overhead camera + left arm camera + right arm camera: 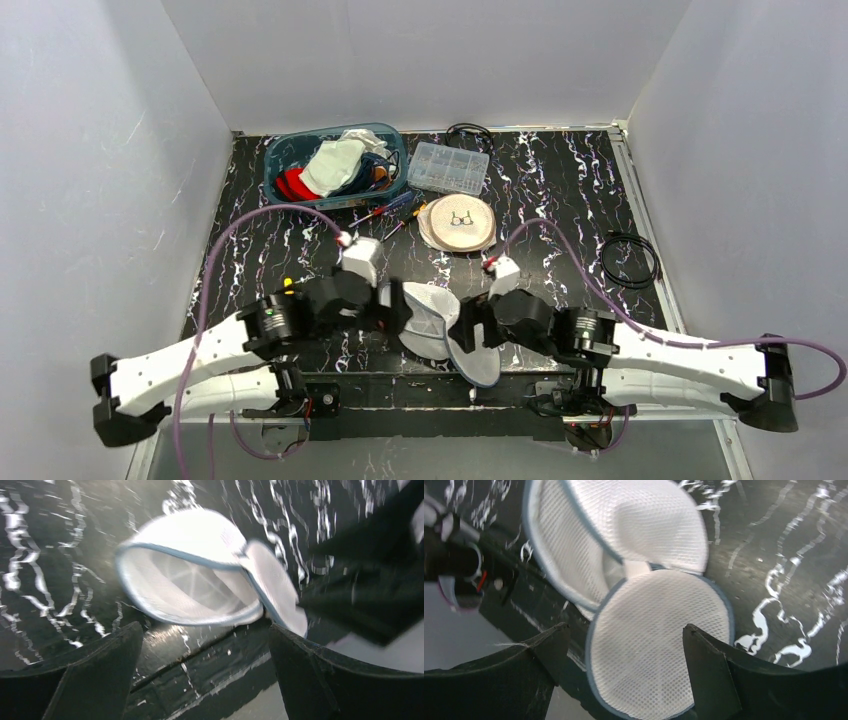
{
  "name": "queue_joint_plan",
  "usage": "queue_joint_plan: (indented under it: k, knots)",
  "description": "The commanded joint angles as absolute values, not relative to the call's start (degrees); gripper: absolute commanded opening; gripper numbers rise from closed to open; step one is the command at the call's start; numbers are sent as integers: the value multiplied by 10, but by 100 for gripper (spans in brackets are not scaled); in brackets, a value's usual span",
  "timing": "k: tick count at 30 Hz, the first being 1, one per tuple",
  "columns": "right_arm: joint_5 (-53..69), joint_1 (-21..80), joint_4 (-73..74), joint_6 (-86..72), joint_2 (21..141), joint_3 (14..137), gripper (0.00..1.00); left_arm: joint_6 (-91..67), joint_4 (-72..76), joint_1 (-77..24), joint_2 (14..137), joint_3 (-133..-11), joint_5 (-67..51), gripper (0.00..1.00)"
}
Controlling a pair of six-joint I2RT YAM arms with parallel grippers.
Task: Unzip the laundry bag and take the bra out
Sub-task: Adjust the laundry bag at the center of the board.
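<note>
The laundry bag [430, 312] is a white mesh clamshell with blue trim. It lies unzipped near the table's front edge, its two halves spread apart. The hollow half [200, 587] shows only white ribs inside. My left gripper [395, 308] [204, 630] stands open just left of the bag, with nothing between its fingers. Open as well, my right gripper [468, 325] [625, 627] hovers over the lower mesh half [659, 645] with its fingers either side of it, not closed on it. A beige round padded thing [457, 223] with a small drawing on it lies further back on the table.
A teal bin [278, 160] of cloth items stands at the back left. Beside it are a clear compartment box [448, 166] and screwdrivers [388, 208]. A black cable coil [629, 260] lies at the right. The lower mesh half overhangs the table's front edge [400, 378].
</note>
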State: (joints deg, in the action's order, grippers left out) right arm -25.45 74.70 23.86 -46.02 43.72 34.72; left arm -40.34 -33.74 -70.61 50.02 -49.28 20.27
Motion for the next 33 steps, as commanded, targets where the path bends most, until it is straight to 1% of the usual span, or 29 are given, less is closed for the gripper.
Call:
queue_joint_plan:
  k: [1, 4, 6, 8, 10, 12, 13, 15, 16, 18, 20, 21, 22, 24, 26, 27, 30, 33]
  knots:
    - [-122, 756, 260, -301, 501, 419, 90, -454, -408, -619, 470, -493, 222, 94]
    - [-120, 776, 319, -278, 533, 451, 92, -448, -417, -569, 491, -492, 194, 96]
    - [-132, 796, 350, -280, 546, 460, 94, -444, -396, -538, 503, -483, 159, 98]
    - [-149, 817, 377, -290, 560, 464, 95, -443, -368, -515, 514, -472, 126, 99]
    - [-168, 835, 402, -304, 578, 467, 95, -438, -339, -500, 524, -461, 104, 99]
    - [-174, 847, 412, -312, 594, 465, 92, -431, -315, -487, 539, -454, 81, 98]
    - [-177, 850, 417, -317, 604, 466, 89, -428, -306, -482, 546, -452, 67, 97]
    - [-179, 854, 428, -322, 618, 469, 79, -422, -291, -478, 555, -448, 50, 94]
    - [-181, 855, 431, -325, 624, 472, 73, -419, -285, -478, 556, -446, 45, 93]
    - [-187, 856, 432, -332, 629, 480, 54, -415, -272, -478, 552, -436, 36, 89]
    - [-191, 855, 418, -337, 623, 489, 39, -409, -254, -477, 545, -422, 27, 84]
    - [-193, 856, 402, -339, 619, 495, 29, -404, -246, -478, 543, -417, 22, 79]
    - [-199, 856, 389, -342, 616, 499, 23, -401, -239, -477, 542, -413, 19, 76]
    - [-211, 856, 370, -346, 613, 513, 15, -391, -233, -477, 543, -410, 16, 62]
    - [-228, 855, 353, -350, 613, 528, 4, -387, -228, -477, 548, -410, 15, 48]
    - [-238, 856, 347, -353, 612, 537, 1, -384, -228, -477, 548, -412, 16, 42]
    - [-268, 855, 329, -372, 606, 554, 1, -380, -230, -477, 545, -413, 27, 30]
    - [-296, 854, 307, -416, 586, 556, 1, -373, -233, -477, 533, -413, 37, 15]
